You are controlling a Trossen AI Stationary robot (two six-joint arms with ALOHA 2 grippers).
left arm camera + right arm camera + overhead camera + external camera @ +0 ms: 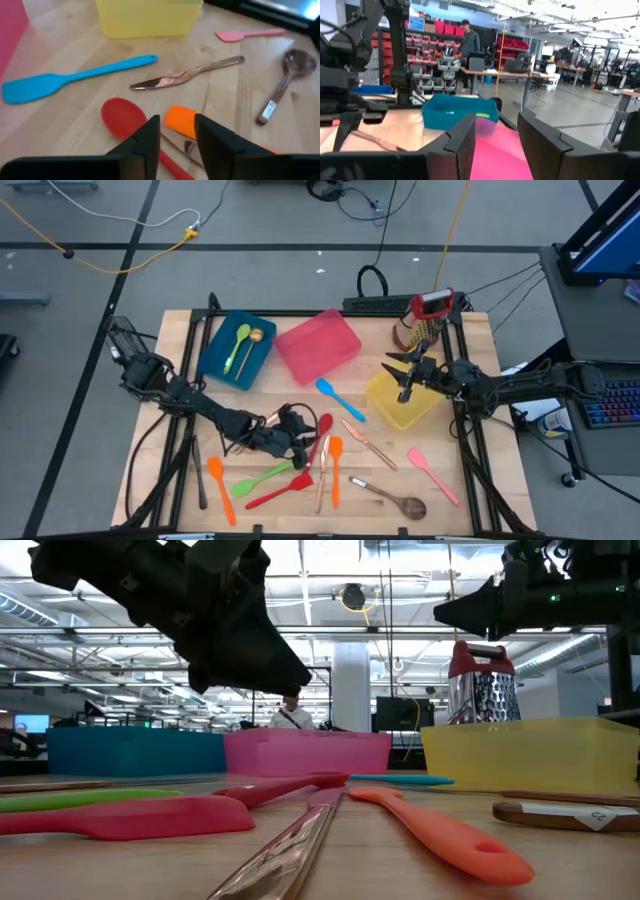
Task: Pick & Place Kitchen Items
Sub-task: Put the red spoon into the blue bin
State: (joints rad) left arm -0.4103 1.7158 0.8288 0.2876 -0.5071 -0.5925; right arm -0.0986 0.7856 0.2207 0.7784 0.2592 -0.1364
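Note:
Many slim utensils lie flat on the wooden table. A red spoon (120,117), an orange spatula (181,120), a copper knife (185,76), a blue spatula (75,79), a pink spatula (245,34) and a brown spoon (282,80) show in the left wrist view. My left gripper (177,135) (303,444) hovers open just above the red spoon and the orange spatula and touches nothing. A green spoon (240,343) and a copper spoon (255,337) lie in the blue bin (215,352). My right gripper (403,372) (496,134) is open and empty, above the yellow bin (385,405).
A pink bin (318,345) sits between the blue and yellow bins, and a red-topped grater (425,320) stands at the far right corner. A red spatula (280,491), a green spatula (262,478) and another orange spatula (221,486) lie near the table's near edge. A person stands in the room beyond.

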